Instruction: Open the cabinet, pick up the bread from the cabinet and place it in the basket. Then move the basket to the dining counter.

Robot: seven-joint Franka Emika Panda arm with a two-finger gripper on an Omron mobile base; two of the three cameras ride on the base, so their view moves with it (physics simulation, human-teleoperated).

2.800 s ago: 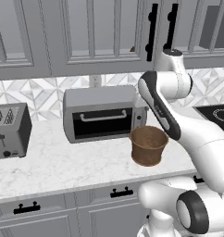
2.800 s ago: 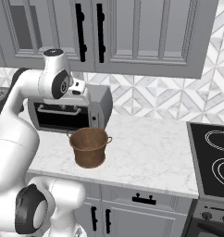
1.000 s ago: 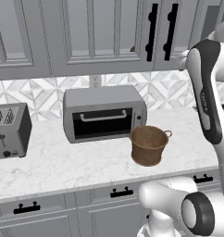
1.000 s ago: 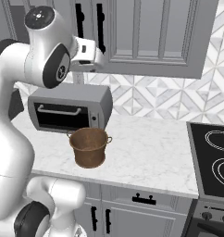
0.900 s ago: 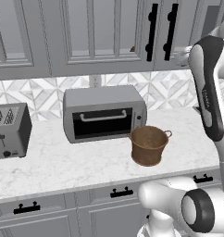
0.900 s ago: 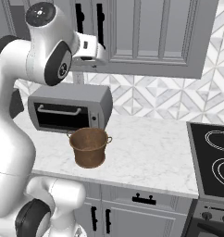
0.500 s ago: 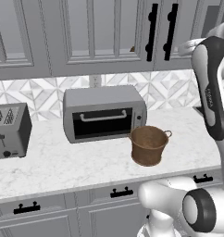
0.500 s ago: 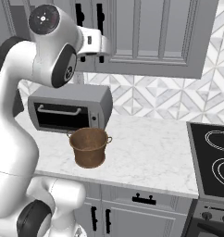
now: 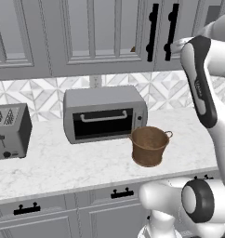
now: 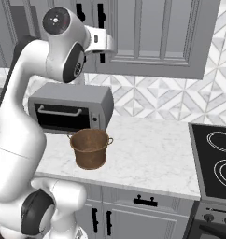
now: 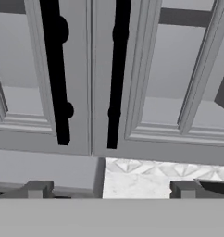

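Note:
The grey wall cabinet (image 11: 146, 92) has both panelled doors shut, with two long black bar handles (image 11: 56, 69) (image 11: 117, 69) side by side. My gripper (image 11: 111, 190) is open just in front of and below those handles, its fingertips (image 11: 37, 189) spread wide with nothing between them. From the base the gripper (image 9: 175, 45) (image 10: 107, 46) is raised to the handles (image 9: 154, 30). The brown woven basket (image 9: 149, 145) (image 10: 90, 148) stands upright and empty on the marble counter, in front of the toaster oven's right end. The bread is partly visible through the left door's glass. The dining counter is out of view.
A grey toaster oven (image 9: 105, 114) (image 10: 70, 108) sits against the patterned tiles, with a toaster (image 9: 9, 130) at the far left. A black stove top (image 10: 217, 158) lies at the right. Lower grey cabinets with short pulls (image 9: 122, 193) run under the counter.
The arm has swung up from above the basket to the wall cabinet. Over the last second the hand has crept closer to the two black handles. The basket has not moved.

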